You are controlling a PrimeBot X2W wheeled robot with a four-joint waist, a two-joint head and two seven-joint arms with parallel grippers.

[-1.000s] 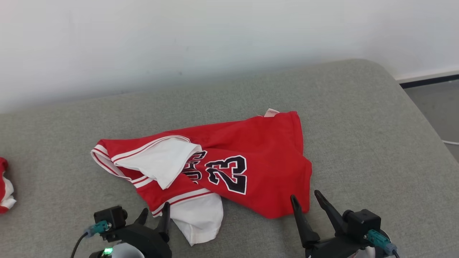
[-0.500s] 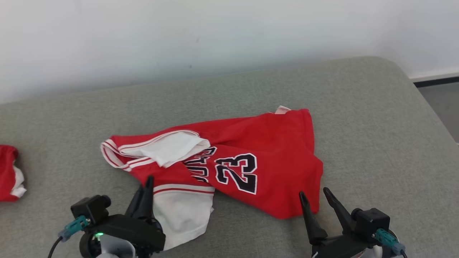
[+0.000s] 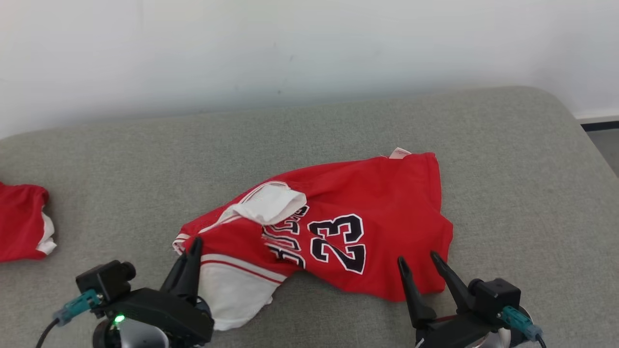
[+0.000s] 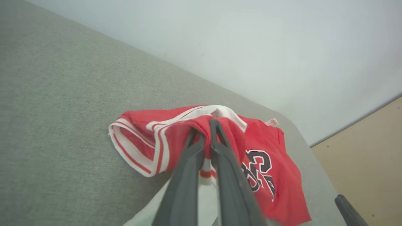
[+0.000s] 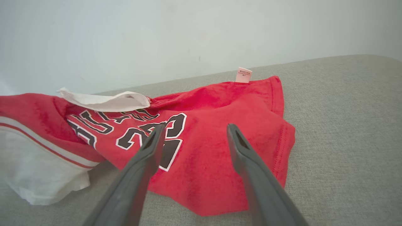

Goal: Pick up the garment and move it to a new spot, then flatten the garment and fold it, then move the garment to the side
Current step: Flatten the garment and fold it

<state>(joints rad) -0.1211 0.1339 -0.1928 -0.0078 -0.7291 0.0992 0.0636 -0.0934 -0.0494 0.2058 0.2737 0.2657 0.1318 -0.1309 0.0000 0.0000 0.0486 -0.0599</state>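
a: where's the jersey from your seat?
b: i see the red jersey [image 3: 387,203] lying rumpled on the grey cushion [image 3: 508,169], its black "23" [image 3: 338,239] face up. i'll place everything off that number.
a: left claw?
b: my left gripper [image 3: 195,244] is left of the 23, at the striped armhole edge. its two fingers are pressed together with a fold of red cloth pinched between them. my left wrist camera shows the fabric bunched up around the tips.
a: and the right?
b: my right gripper [image 3: 417,257] sits just right of the 23 on the near side, over the jersey's lower red edge. its fingers stand well apart, with nothing between them but the cloth underneath. i cannot tell whether the tips touch it.
a: anything else around?
b: a white flap [image 3: 271,203] is folded over just left of the 23 on the far side, covering part of the lettering. a white panel [image 3: 232,295] spreads out on the near side, left of the 23, just beside the left gripper. a small pale label [image 3: 399,153] sticks up at the far edge, beyond the 23. well to the left of the 23 lies another red-and-white garment [image 3: 22,220], apart from the jersey.
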